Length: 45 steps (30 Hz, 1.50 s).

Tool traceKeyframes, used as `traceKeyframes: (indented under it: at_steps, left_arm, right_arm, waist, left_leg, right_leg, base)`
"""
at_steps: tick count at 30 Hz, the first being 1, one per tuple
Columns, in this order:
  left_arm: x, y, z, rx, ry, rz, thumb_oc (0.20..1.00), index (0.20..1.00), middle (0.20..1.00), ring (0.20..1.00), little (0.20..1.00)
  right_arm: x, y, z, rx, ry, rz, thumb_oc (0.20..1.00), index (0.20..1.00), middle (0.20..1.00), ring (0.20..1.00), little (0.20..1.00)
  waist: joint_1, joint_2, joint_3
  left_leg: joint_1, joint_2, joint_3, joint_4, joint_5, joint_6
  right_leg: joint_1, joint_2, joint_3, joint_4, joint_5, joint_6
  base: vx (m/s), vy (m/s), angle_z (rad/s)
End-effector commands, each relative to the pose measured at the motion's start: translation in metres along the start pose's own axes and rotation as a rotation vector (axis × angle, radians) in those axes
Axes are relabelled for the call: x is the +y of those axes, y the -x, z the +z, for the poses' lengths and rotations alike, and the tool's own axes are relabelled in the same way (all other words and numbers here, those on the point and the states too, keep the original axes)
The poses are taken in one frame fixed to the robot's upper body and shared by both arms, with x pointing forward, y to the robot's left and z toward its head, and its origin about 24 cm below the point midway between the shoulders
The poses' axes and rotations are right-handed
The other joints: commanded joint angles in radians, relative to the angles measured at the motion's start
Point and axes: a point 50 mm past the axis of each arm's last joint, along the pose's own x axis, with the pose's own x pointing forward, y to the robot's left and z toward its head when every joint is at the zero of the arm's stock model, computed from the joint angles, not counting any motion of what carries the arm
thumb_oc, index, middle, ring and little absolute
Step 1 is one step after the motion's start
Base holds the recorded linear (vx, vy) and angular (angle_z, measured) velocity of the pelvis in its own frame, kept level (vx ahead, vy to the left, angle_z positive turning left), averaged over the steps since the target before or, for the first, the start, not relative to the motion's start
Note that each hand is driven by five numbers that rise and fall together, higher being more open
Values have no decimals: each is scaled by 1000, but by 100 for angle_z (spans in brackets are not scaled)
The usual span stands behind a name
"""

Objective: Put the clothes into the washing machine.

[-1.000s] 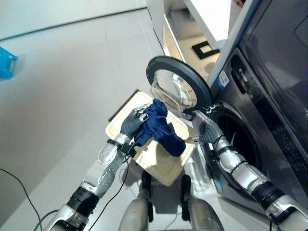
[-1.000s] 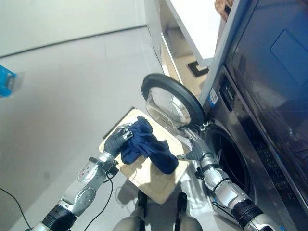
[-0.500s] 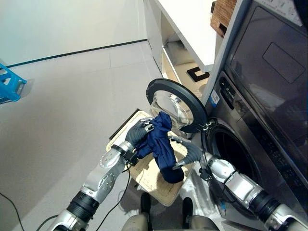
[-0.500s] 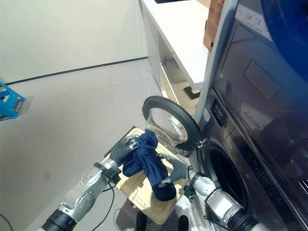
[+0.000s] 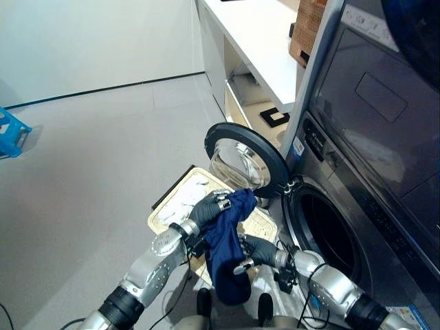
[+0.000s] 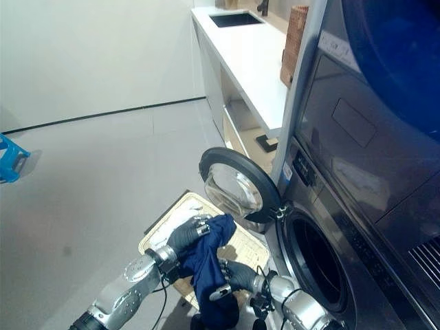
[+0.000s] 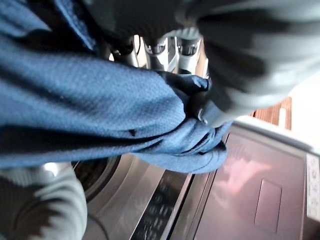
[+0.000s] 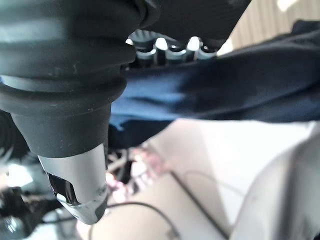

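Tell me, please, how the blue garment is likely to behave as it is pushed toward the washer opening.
Probably floppy: the blue garment hangs in a long fold below the left hand, which bunches its top. It looks light, since that one grip carries it. The loose end may snag or trail, so the right hand beside it should guide it.

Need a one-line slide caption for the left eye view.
The robot's left hand holds a blue garment beside the open washer door.

a dark navy blue cloth garment [image 5: 230,254] hangs bunched and draped downward, just left of the grey front-loading washing machine [image 5: 357,206], whose round glass door [image 5: 244,158] stands swung open and whose dark drum opening [image 5: 323,230] gapes beside the garment.
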Motion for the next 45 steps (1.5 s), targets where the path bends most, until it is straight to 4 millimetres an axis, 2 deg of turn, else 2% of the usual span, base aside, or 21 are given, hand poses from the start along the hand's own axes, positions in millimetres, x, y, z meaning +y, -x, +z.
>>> traceKeyframes:
  at_steps: [1,3,4,7,8,9,16,21,27,28,29,30,33,35,37,39,40,41,42,45]
  left_arm:
    - [-22,-14,14,-86,37,-154,200,200,200,200,200]
    - [-28,-14,10,-76,63,-198,200,200,200,200,200]
    - [-31,-13,9,-74,96,-222,200,200,200,200,200]
    - [-35,-13,9,-79,135,-245,200,200,200,200,200]
    - [-36,-13,9,-87,182,-261,200,200,200,200,200]
    - [-39,-12,10,-102,240,-285,200,200,200,200,200]
    - [-51,-10,14,-164,425,-366,200,200,200,200,200]
    - [-56,-10,14,-183,484,-387,200,200,200,200,200]
    - [-53,-9,10,-174,495,-314,200,200,200,200,200]
    - [-49,-9,8,-168,469,-253,200,200,200,200,200]
    - [-45,-10,6,-161,447,-193,639,639,639,639,639]
    - [-35,-9,5,-159,359,-61,1000,1000,1000,1000,1000]
    - [-12,-4,6,-157,134,181,1000,1000,1000,1000,1000]
    - [-9,-3,6,-152,113,211,1000,1000,1000,1000,1000]
    - [25,11,-6,-30,-141,523,1000,1000,1000,1000,1000]
    - [41,20,-12,42,-259,662,1000,1000,1000,1000,1000]
    - [43,21,-13,48,-267,673,1000,1000,1000,1000,1000]
    - [58,31,-16,114,-407,797,1000,1000,1000,1000,1000]
    - [69,38,-18,157,-465,878,1000,1000,1000,1000,1000]
    - [78,46,-21,204,-502,941,1000,1000,1000,1000,1000]
  right_arm:
    - [17,-13,13,-75,-59,74,1000,1000,1000,1000,1000]
    - [16,-13,8,-54,-69,58,1000,1000,1000,1000,1000]
    - [14,-13,4,-29,-51,30,947,947,947,947,947]
    - [10,-13,0,0,-42,-7,520,520,520,520,520]
    - [7,-12,-2,11,-30,-40,307,307,307,307,307]
    - [5,-11,-6,24,-46,-67,200,200,200,200,200]
    - [2,-9,-23,91,-75,-113,200,200,200,200,200]
    - [3,-9,-32,128,-113,-120,200,200,200,200,200]
    - [6,-9,-38,139,-183,-143,200,200,200,200,200]
    - [6,-9,-40,139,-217,-148,200,200,200,200,200]
    - [7,-10,-41,137,-246,-146,200,200,200,200,200]
    - [9,-10,-43,138,-287,-140,200,200,200,200,200]
    - [12,-9,-48,136,-383,-132,200,200,200,200,200]
    - [13,-9,-48,134,-399,-130,200,200,200,200,200]
    - [13,-7,-55,102,-587,-149,200,200,200,200,200]
    - [10,-6,-57,85,-661,-171,200,200,200,200,200]
    - [9,-6,-57,82,-668,-175,200,200,200,200,200]
    - [5,-5,-58,55,-745,-209,200,200,200,200,200]
    - [1,-3,-60,35,-801,-244,200,200,200,200,200]
    - [-3,0,-62,17,-849,-274,200,200,200,200,200]
  waist:
    - [2,-37,-14]
    - [-1,-34,-12]
    - [-3,-31,-10]
    - [-4,-29,-8]
    - [-5,-27,-8]
    - [-6,-25,-8]
    - [-5,-19,-9]
    - [-3,-18,-12]
    - [-3,-19,-15]
    - [-4,-17,-16]
    - [-5,-17,-16]
    - [-5,-16,-15]
    - [-1,-15,-13]
    - [0,-15,-12]
    - [6,-16,-8]
    - [5,-14,-4]
    - [5,-14,-3]
    - [4,-11,5]
    - [2,-8,11]
    - [-1,-4,16]
  left_leg:
    - [11,-105,28,60,-146,48]
    - [12,-105,29,57,-146,49]
    - [13,-107,30,55,-145,50]
    - [14,-107,31,52,-143,51]
    - [15,-108,32,51,-143,51]
    - [18,-108,32,47,-143,53]
    - [27,-113,24,37,-142,57]
    - [33,-116,16,32,-143,59]
    - [37,-119,11,33,-146,62]
    - [39,-120,11,33,-146,62]
    - [40,-120,11,33,-147,63]
    - [40,-121,12,35,-147,63]
    - [37,-121,10,39,-144,64]
    - [37,-122,10,40,-144,63]
    - [33,-122,9,46,-143,61]
    - [29,-122,10,47,-142,59]
    - [28,-122,10,47,-141,59]
    - [21,-121,10,50,-139,57]
    - [17,-121,12,52,-138,55]
    - [14,-121,13,52,-137,53]
  right_leg:
    - [-17,0,-17,42,-50,49]
    - [-16,1,-15,39,-49,48]
    - [-15,2,-13,36,-47,48]
    - [-14,2,-11,32,-45,48]
    - [-14,2,-9,31,-44,48]
    - [-13,2,-6,29,-43,47]
    - [-3,1,-2,19,-39,46]
    - [3,-1,1,16,-38,46]
    - [6,0,6,16,-39,46]
    - [7,1,7,17,-39,46]
    - [8,1,8,17,-39,46]
    - [9,2,8,17,-39,46]
    - [9,1,2,17,-39,44]
    - [9,1,1,17,-39,44]
    - [13,0,-10,15,-40,42]
    - [10,1,-12,15,-41,42]
    - [10,0,-13,15,-41,42]
    - [4,0,-17,18,-41,41]
    - [-1,0,-18,20,-42,40]
    - [-5,0,-19,21,-42,40]
  base:
    - [0,0,0]
    - [-5,16,-1]
    - [0,0,0]
    - [-2,9,-1]
    - [-4,36,-3]
    - [0,34,-2]
    - [2,5,0]
    - [3,1,1]
    - [6,-3,2]
    - [17,-6,3]
    - [0,0,0]
    - [0,0,0]
    - [0,0,0]
    - [0,0,0]
    - [5,-54,3]
    - [-4,-34,5]
    - [-29,-26,4]
    - [-33,-27,2]
    - [-32,-30,3]
    - [-11,-7,0]
